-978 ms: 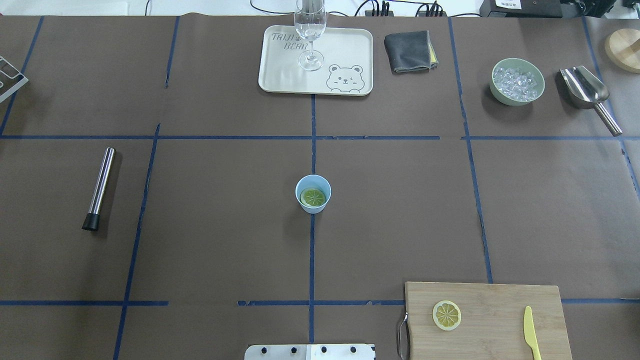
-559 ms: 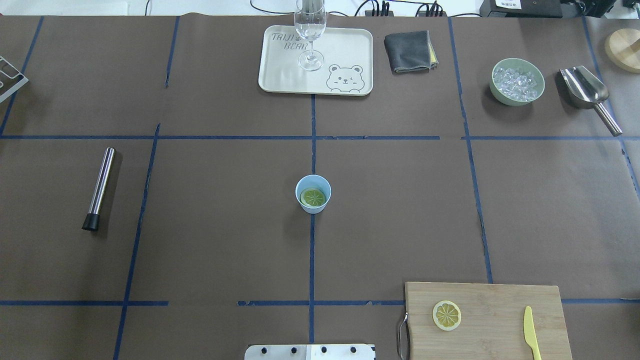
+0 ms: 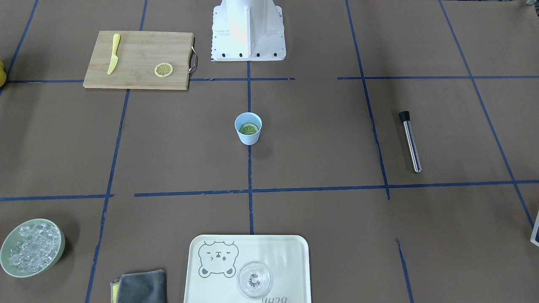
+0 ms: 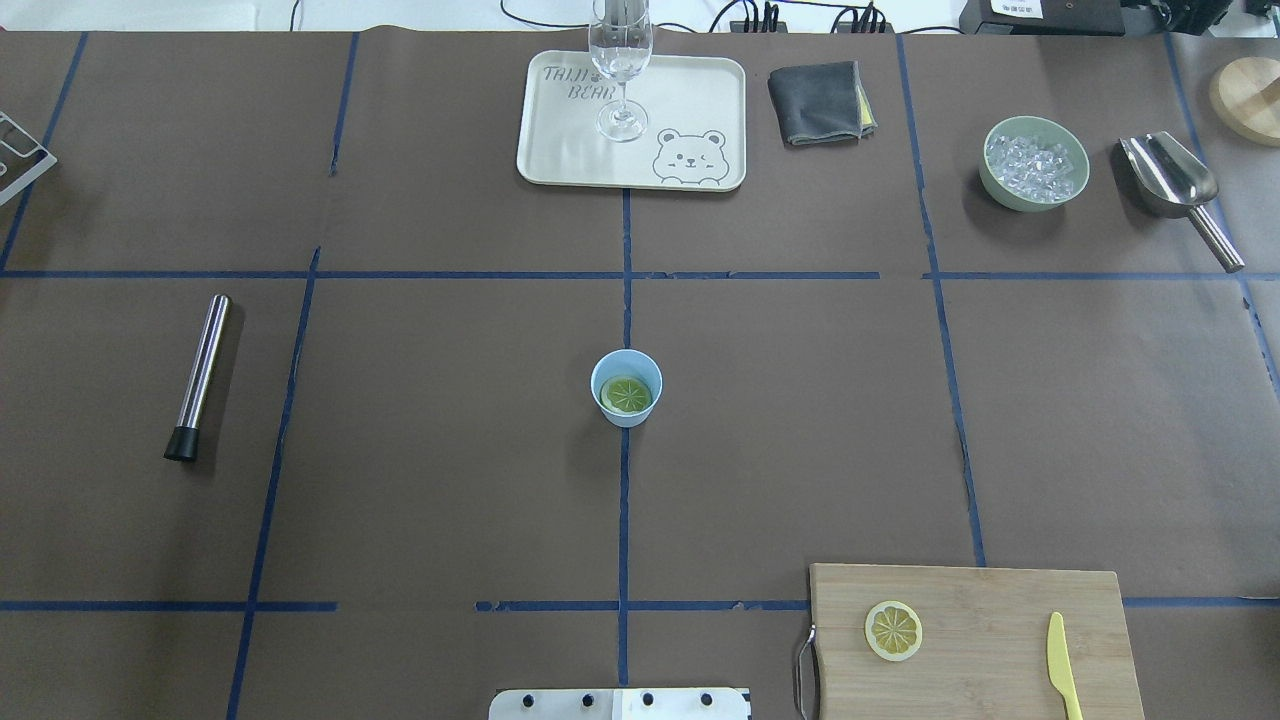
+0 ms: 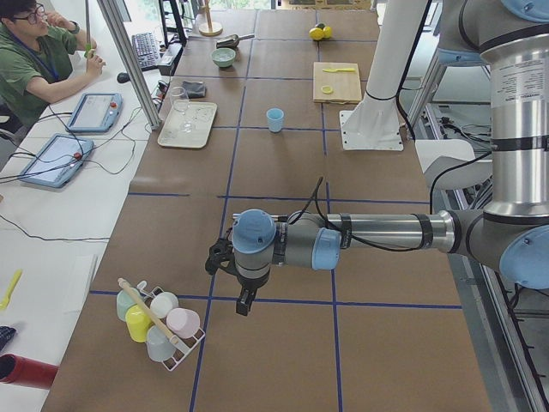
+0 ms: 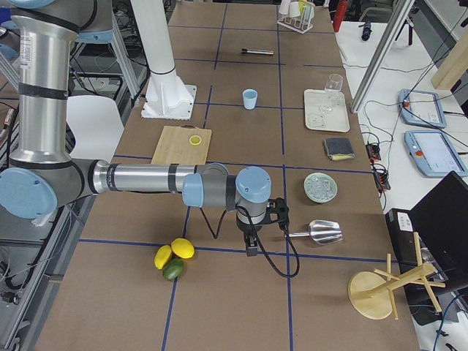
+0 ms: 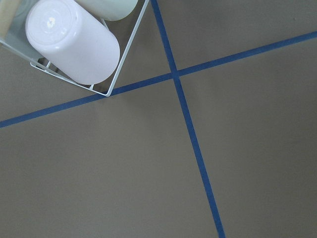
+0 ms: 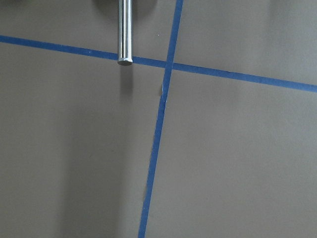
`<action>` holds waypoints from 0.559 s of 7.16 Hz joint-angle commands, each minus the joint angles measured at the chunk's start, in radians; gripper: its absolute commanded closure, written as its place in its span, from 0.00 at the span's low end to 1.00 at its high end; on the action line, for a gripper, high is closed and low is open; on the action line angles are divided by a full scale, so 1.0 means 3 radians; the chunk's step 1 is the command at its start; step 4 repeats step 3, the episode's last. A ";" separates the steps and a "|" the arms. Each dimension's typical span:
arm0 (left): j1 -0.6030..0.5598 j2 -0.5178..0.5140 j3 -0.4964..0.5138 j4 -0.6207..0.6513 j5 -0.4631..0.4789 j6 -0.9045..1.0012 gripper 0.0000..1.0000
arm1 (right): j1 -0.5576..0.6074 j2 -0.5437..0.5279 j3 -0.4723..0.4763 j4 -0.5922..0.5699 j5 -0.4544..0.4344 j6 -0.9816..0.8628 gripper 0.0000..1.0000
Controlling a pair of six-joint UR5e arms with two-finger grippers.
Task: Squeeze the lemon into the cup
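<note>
The light-blue cup (image 4: 626,410) stands at the table's middle, also in the front view (image 3: 248,136). One lime slice (image 4: 626,394) lies inside it, seen too in the front view (image 3: 249,127). A lemon slice (image 4: 893,630) lies on the wooden cutting board (image 4: 1000,610). My left gripper (image 5: 244,302) shows only in the exterior left view, far from the cup near the mug rack; I cannot tell if it is open. My right gripper (image 6: 251,247) shows only in the exterior right view, near the scoop's handle; I cannot tell its state either.
A yellow knife (image 4: 1062,665) lies on the board. A tray (image 4: 690,100) holds a clear glass (image 4: 621,60). A grey cloth (image 4: 818,102), a green bowl of ice (image 4: 1034,162), a metal scoop (image 4: 1175,185), a steel muddler (image 4: 199,375) and a mug rack (image 5: 159,322) are around.
</note>
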 commanded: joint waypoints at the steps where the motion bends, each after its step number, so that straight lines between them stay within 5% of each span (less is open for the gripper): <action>1: 0.0000 0.0000 0.0001 0.0005 0.0000 0.0000 0.00 | 0.0000 -0.0006 -0.0005 0.0000 0.0000 0.0000 0.00; 4: -0.0005 0.0041 -0.0009 0.0005 0.0000 0.0000 0.00 | 0.0000 -0.0006 -0.0005 0.0000 0.0000 0.0000 0.00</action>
